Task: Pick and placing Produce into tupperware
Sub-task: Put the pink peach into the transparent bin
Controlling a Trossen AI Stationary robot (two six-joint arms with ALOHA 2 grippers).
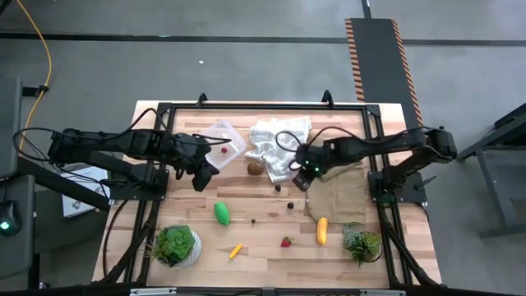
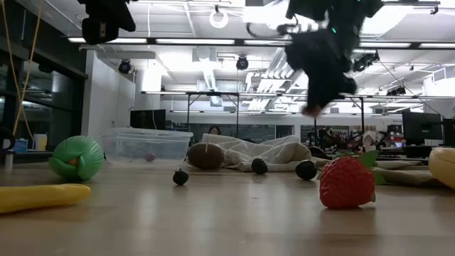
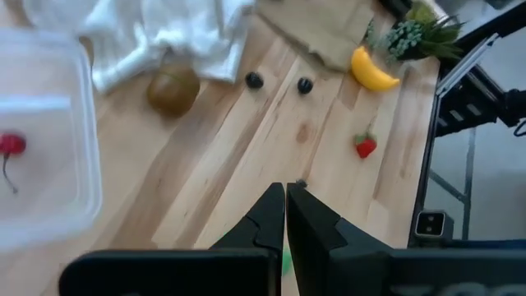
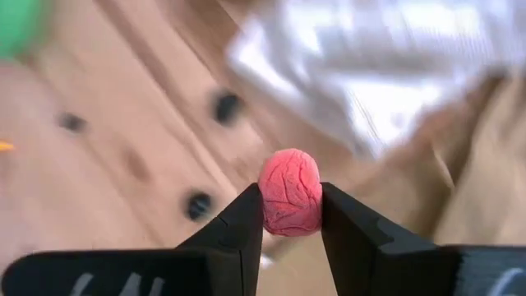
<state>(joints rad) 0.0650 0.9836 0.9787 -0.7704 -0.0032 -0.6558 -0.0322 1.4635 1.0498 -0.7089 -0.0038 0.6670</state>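
The tub (image 1: pixel 224 138) serves as landmark: a clear, shallow container on the wooden table (image 1: pixel 271 247), near its far edge, with a small red cherry (image 3: pixel 10 145) inside. Just in front of the tub hangs the left gripper (image 1: pixel 203 178), fingers pressed together and empty, above bare wood. Nearer than that, the green oval (image 1: pixel 222 213) lies on the table, with a potted plant (image 1: pixel 174 245) left of it by the front edge and a small yellow piece (image 1: pixel 236 250) beside the plant. Right of the tub lies a white cloth (image 1: pixel 278 144), with the brown kiwi (image 1: pixel 256 168) at its near edge. Dark berries (image 3: pixel 254 80) are scattered on the wood right of and nearer than the kiwi. Farther right of the tub, the right gripper (image 4: pixel 292 205) hovers off the table over the edge of the cloth, its fingers clamped on a pinkish-red wrinkled berry (image 4: pixel 290 191). Nearer, the strawberry (image 1: pixel 286 242) and the banana (image 1: pixel 321 230) lie well right of the green oval, the banana at the edge of a tan cloth (image 1: pixel 339 193), beside a second plant (image 1: pixel 362 242).
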